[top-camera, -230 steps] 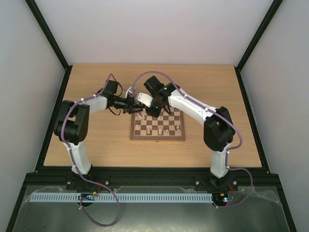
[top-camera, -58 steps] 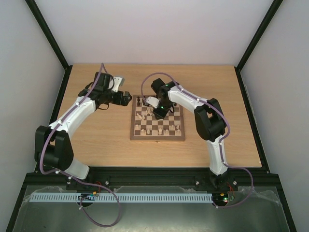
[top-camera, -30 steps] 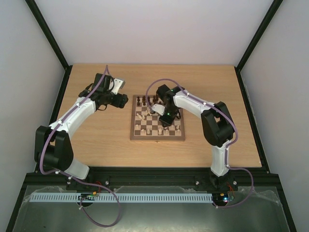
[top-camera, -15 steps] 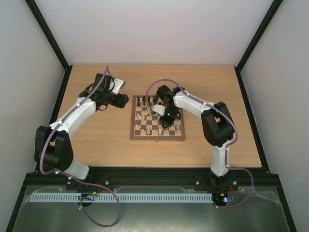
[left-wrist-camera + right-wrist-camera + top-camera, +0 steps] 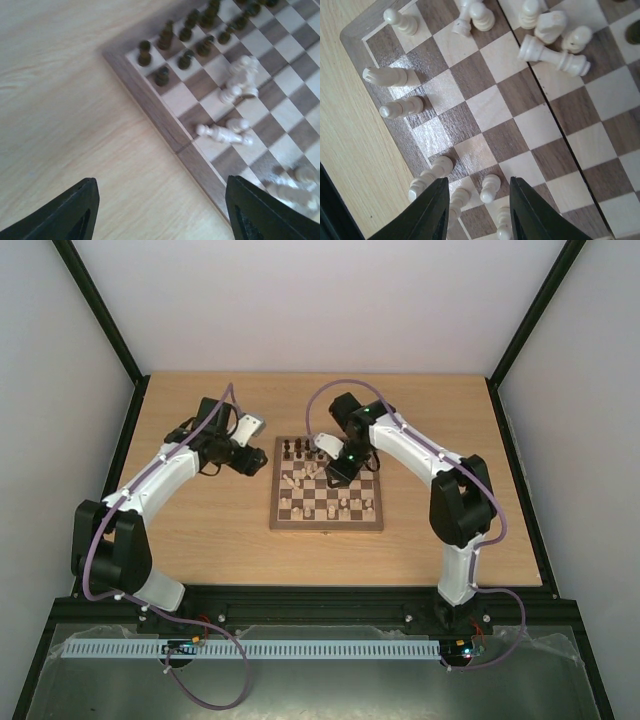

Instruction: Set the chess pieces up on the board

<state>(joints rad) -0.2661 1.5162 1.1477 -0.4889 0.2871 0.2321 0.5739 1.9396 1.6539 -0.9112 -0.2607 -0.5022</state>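
The board (image 5: 325,527) lies mid-table with dark chess pieces (image 5: 298,449) standing along its far left edge and cream chess pieces (image 5: 345,504) scattered over it. My right gripper (image 5: 335,470) hovers over the board's far half. In its wrist view it (image 5: 480,210) is open, and a standing cream pawn (image 5: 490,186) sits between the fingers (image 5: 432,210), touching neither. Other cream pieces (image 5: 400,107) line the board's edge (image 5: 355,37). My left gripper (image 5: 258,460) is open and empty, just left of the board. Its wrist view (image 5: 160,215) shows the board's border (image 5: 200,165), dark pieces (image 5: 185,35) and fallen cream pieces (image 5: 225,134).
Several cream pieces (image 5: 555,56) lie on their sides near the board's middle. Light wooden tabletop (image 5: 200,530) surrounds the board, framed by black posts and plain walls. Both arms' cables arch over the far side of the table.
My right gripper has opened, letting go of a cream piece, and drawn back a little toward the board's far side. My left gripper has swung slightly toward the board.
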